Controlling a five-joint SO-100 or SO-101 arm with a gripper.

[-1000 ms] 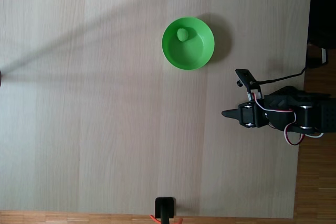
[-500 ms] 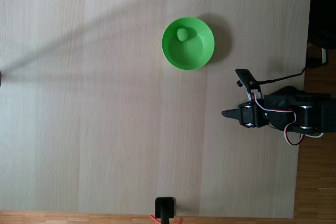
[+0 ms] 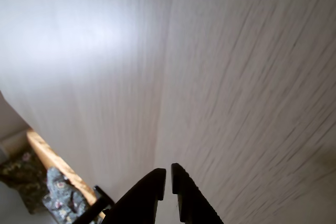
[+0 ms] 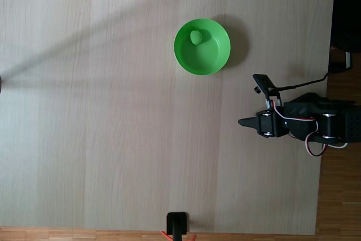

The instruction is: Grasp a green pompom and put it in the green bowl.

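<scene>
Nothing has been moved: the small fuzzy green pompom (image 4: 196, 36) is left at eleven o'clock inside the round green plastic bowl (image 4: 217, 55); the tool (image 3: 168, 178), apparently clenched empty, is parked well apart over the pale wooden desk (image 4: 101, 128), so the task is judged done.

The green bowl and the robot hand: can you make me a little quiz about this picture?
1. True or false: the green pompom lies inside the green bowl.
2. In the wrist view, the fingers of the hand are: A) spread wide, B) nearly together with nothing between them, C) squeezing the pompom.
3. Fill in: in the fixed view, the arm sits folded near the table's ____ edge.

Key: 1 true; 2 B; 3 right.
</scene>
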